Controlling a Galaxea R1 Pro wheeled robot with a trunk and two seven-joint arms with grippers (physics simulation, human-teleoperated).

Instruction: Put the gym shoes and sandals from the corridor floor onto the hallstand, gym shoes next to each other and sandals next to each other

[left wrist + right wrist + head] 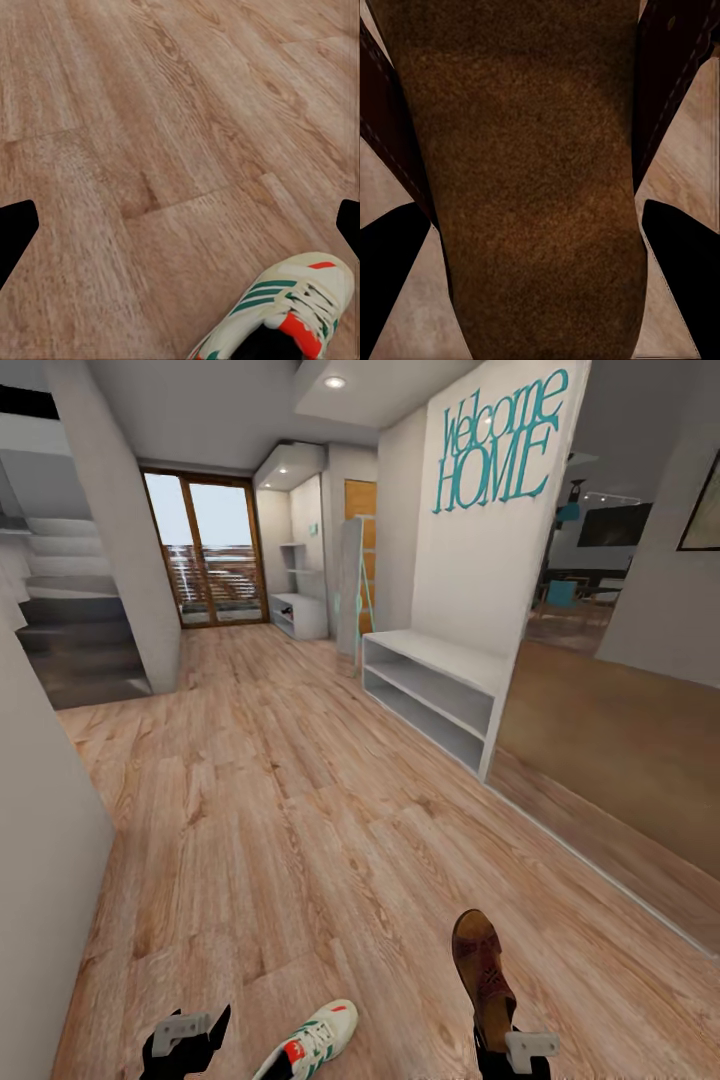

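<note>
While right tool [505, 1028] clasps sandal [483, 964] | left tool [190, 1028] parted beside sneaker [310, 1042]

Both arms end in black wrists, the left gripper [190, 1035] and right gripper [520, 1050] each carrying a pale grey bracket with what look like small screw holes, and their fingertips [16, 232] show plain black.

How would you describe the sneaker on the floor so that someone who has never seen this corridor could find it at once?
Start from the light brown wood-plank floor of the corridor and look at its near end, just in front of the robot. There lies a cream-white lace-up sneaker between the left gripper and a dark brown leather sandal. Its green side stripes and red tongue label set it apart from the plain brown sandal.
</note>
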